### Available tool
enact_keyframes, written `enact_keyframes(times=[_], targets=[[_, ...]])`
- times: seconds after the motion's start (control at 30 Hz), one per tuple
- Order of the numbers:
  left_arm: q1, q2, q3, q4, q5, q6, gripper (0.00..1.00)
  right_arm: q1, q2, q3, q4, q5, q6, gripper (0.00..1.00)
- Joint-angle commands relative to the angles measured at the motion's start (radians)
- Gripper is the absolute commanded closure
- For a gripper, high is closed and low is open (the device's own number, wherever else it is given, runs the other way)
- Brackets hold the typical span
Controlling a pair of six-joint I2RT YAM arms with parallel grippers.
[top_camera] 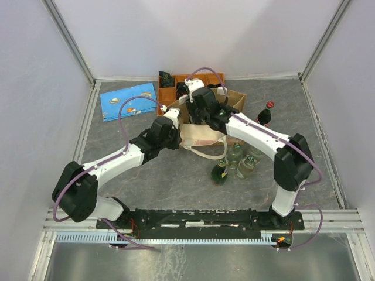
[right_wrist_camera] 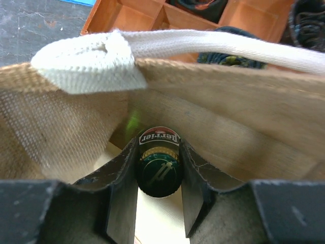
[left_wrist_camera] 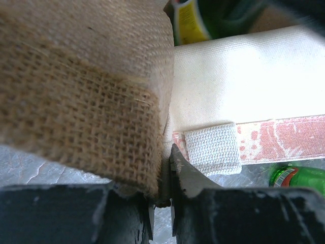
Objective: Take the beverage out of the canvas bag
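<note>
Clutter around the canvas bag (top_camera: 199, 136), mid-frame in the top view:
- orange tray (top_camera: 170, 92) just beside its upper-left edge
- flat blue sheet (top_camera: 129, 100) at upper left
- red-capped bottle (top_camera: 265, 113) upright on the right
- cluster of glass bottles (top_camera: 234, 163) on the grey tabletop (top_camera: 146, 175) just below the bag

A cream webbing handle (right_wrist_camera: 203, 43) runs across the bag's mouth in the right wrist view, above the right tool.

Both arms reach in from the bottom corners of the top view, elbows out, and meet at the bag.

Left tool (left_wrist_camera: 161, 195) is nearly closed, pinching the bag's coarse burlap rim. The cream side panel with pink print sits behind it.

Right tool (right_wrist_camera: 159, 150) is down inside the bag, fingers clamped either side of the neck of the beverage (right_wrist_camera: 158, 170). It's a green glass bottle with a Perrier label, dark cap facing the wrist camera.

Beverage is inside the bag, against the tan woven wall.
</note>
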Motion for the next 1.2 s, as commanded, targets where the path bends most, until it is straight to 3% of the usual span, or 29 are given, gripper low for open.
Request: enact_keyframes(times=[0.0, 0.33, 0.63, 0.83, 1.17], targets=[[-0.001, 0.011, 0.021, 0.008, -0.008, 0.024, 0.97, -0.003, -0.199, 0.118, 0.085, 0.057, -0.109, 1.00], [-0.001, 0.014, 0.033, 0.018, -0.018, 0.028, 0.97, 0.052, -0.381, 0.252, -0.124, 0.080, -0.192, 1.00], [-0.002, 0.049, 0.078, 0.026, -0.017, 0.049, 0.97, 0.158, -0.534, 0.214, -0.330, -0.011, -0.169, 1.00], [-0.002, 0.069, 0.117, 0.020, -0.025, 0.068, 0.97, 0.210, -0.570, 0.067, -0.301, -0.083, -0.149, 1.00], [0.001, 0.079, 0.129, 0.016, -0.055, 0.076, 0.97, 0.251, -0.540, -0.152, -0.104, -0.125, -0.151, 1.00]])
